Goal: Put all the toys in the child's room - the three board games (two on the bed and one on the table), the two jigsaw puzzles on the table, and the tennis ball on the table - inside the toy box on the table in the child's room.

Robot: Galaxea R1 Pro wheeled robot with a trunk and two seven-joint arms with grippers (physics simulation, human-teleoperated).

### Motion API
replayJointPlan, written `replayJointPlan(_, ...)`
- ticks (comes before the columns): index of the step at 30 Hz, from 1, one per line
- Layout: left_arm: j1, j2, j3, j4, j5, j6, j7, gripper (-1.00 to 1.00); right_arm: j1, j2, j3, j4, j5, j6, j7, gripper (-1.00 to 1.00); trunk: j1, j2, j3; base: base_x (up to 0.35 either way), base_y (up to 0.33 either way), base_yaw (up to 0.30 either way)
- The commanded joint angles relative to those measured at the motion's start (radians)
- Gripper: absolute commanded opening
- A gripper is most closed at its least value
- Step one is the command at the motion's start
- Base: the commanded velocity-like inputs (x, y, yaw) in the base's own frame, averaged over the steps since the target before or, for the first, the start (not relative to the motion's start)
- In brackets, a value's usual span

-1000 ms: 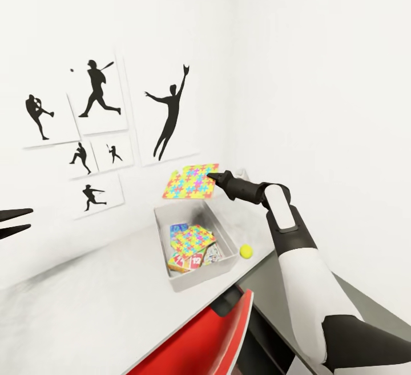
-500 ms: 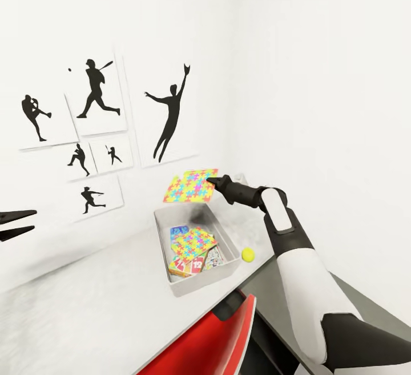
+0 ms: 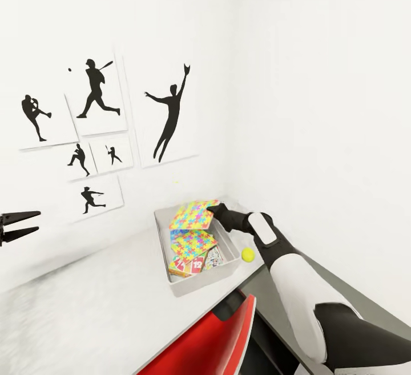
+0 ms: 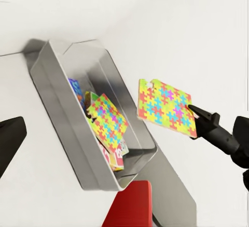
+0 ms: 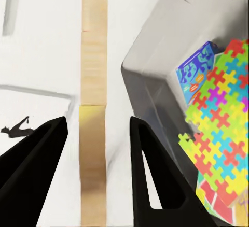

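My right gripper (image 3: 212,209) is shut on a multicoloured jigsaw puzzle (image 3: 194,214), which it holds tilted just above the far end of the grey toy box (image 3: 197,285). In the left wrist view the held puzzle (image 4: 166,107) hangs beside the box (image 4: 62,118), pinched by the right gripper (image 4: 193,110). In the right wrist view its thin tan edge (image 5: 93,133) runs between my fingers (image 5: 150,170). A second puzzle (image 3: 194,242) and board games (image 3: 188,263) lie inside the box. The yellow tennis ball (image 3: 247,254) rests on the table right of the box. My left gripper (image 3: 21,224) hovers open at the far left.
The white table (image 3: 103,301) stands in a corner, with walls close behind and to the right. Black sports silhouettes (image 3: 97,89) hang on the back wall. A red chair (image 3: 211,341) is pushed against the table's near edge, below the box.
My right gripper has come down with the puzzle, from well above the box to just over its far rim. The view shifted slightly at first.
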Motion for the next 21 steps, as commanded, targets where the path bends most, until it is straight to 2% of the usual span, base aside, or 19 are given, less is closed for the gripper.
replayJointPlan(1, -0.001, -0.007, 0.000, 0.000, 0.000, 0.005, -0.003, 1.00, -0.003, 0.001, -0.002, 0.013, -0.003, -0.001, 0.001, -1.00, 0.001, -0.003, -0.002, 0.000, 0.000, 0.000)
replayJointPlan(4, -0.001, -0.018, 0.000, 0.000, -0.001, 0.004, -0.003, 1.00, -0.003, 0.001, -0.001, -0.009, -0.005, -0.007, 0.009, -1.00, 0.001, -0.003, -0.002, 0.000, 0.000, 0.000)
replayJointPlan(7, 0.000, -0.020, 0.000, 0.000, -0.001, 0.005, -0.002, 1.00, 0.004, 0.001, -0.002, -0.056, -0.015, -0.008, 0.010, -1.00, 0.001, -0.003, -0.002, 0.000, 0.000, 0.000)
replayJointPlan(12, 0.000, -0.020, 0.000, 0.000, -0.001, 0.004, -0.002, 1.00, 0.006, 0.001, -0.002, -0.066, -0.017, -0.011, 0.011, -1.00, 0.001, -0.003, -0.007, 0.000, 0.000, 0.000)
replayJointPlan(17, 0.000, -0.021, 0.000, 0.000, -0.001, 0.005, -0.003, 1.00, 0.007, 0.001, 0.003, -0.064, -0.015, -0.079, 0.009, -1.00, 0.001, -0.003, -0.015, 0.000, 0.000, 0.000)
replayJointPlan(21, 0.000, -0.021, 0.000, 0.000, -0.001, 0.005, -0.004, 1.00, 0.007, 0.001, 0.004, -0.064, -0.014, -0.100, 0.008, -1.00, 0.001, -0.003, -0.021, 0.000, 0.000, 0.000)
